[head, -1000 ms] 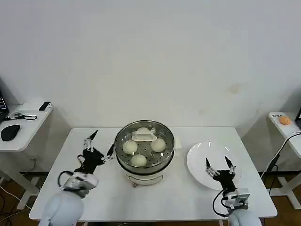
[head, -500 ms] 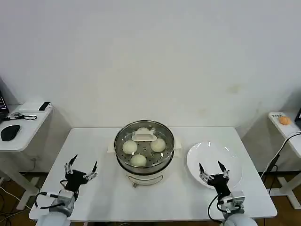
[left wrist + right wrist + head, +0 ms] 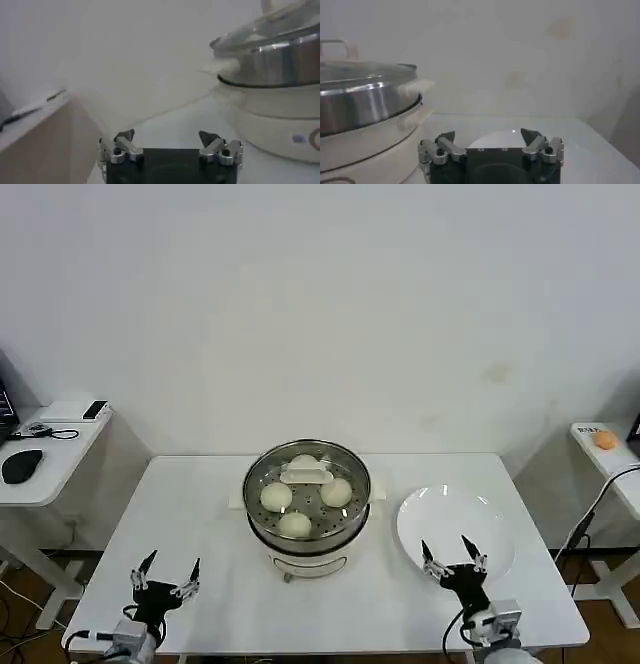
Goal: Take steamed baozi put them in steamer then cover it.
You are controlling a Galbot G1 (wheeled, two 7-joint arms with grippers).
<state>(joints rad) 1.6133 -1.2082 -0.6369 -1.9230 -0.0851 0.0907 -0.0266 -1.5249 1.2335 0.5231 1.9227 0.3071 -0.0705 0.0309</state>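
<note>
Both arms sit low at the near side of the robot, wrists drawn in close to the body. The left gripper [image 3: 166, 572] points forward, its two fingers spread wide with nothing between them. The right gripper [image 3: 447, 552] mirrors it on the other side, fingers [image 3: 446, 136] likewise splayed apart and empty, tips angled upward and forward.

Baozi [image 3: 277, 496] in steamer [image 3: 307, 529] (plate [image 3: 448, 512] rightward)

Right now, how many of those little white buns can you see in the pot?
4, all in the steamer under its glass lid: one at the back, one left, one right, one in front. None elsewhere.
</note>
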